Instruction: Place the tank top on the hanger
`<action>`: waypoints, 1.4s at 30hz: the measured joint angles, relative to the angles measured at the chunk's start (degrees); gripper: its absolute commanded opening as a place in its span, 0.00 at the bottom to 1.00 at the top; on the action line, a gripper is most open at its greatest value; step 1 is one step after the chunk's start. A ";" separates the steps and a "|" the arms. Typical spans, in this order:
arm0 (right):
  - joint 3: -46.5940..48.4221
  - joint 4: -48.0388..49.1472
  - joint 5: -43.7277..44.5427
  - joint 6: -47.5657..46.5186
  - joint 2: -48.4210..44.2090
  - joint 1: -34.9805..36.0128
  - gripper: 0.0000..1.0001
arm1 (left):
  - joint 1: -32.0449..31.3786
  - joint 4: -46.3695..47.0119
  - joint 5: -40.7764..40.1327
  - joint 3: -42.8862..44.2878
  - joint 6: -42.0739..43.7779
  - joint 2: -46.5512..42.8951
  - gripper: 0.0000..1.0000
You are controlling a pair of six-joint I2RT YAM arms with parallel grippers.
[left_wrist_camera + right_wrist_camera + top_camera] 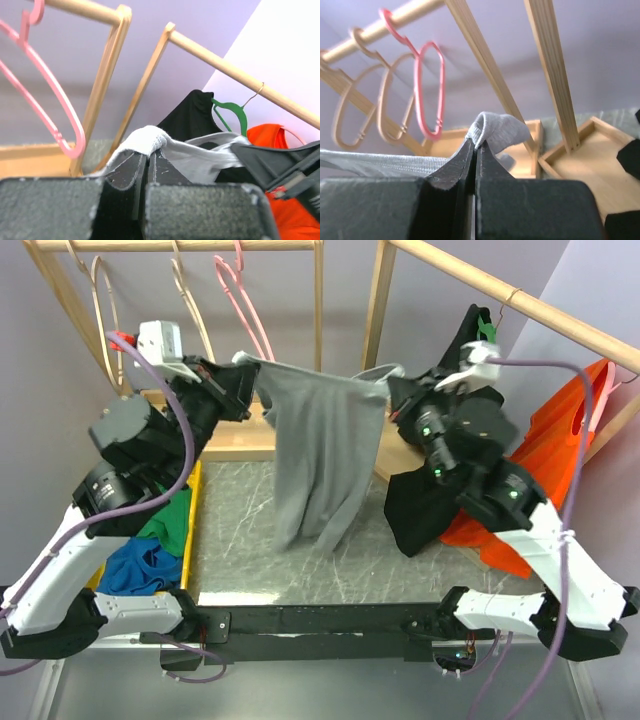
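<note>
Over the marble-patterned counter (240,530), the grey tank top (320,440) hangs stretched in mid-air between the two arms, its hem sagging low. A black garment (425,505) and an orange garment (560,430) crowd the right rail (520,305) behind the right arm. The pink hanger (243,315) hangs on the back rail beside cream hangers (100,290), its hook cut off at the frame's edge. Left fingers (125,172) and right fingers (452,167) each clench a top corner of the fabric
</note>
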 measured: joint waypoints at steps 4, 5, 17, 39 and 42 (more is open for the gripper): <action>-1.70 1.03 -1.92 0.20 -1.95 -0.02 0.00 | 2.67 0.09 4.85 -0.31 1.25 -0.33 0.05; -4.13 0.85 -2.80 0.68 -2.80 0.00 0.00 | 3.17 0.13 6.01 -1.99 1.03 -1.11 0.05; -64.30 9.25 -24.87 18.05 -9.84 0.50 0.54 | 4.59 1.62 21.90 -62.79 -17.64 -16.70 0.38; -51.82 9.33 -20.63 15.93 -8.66 1.03 0.66 | 4.61 -3.98 8.11 -23.21 -13.70 -11.19 0.69; -51.54 8.94 -20.68 15.80 -8.90 1.03 0.66 | 4.61 -3.13 3.02 -7.98 -9.51 -2.43 0.70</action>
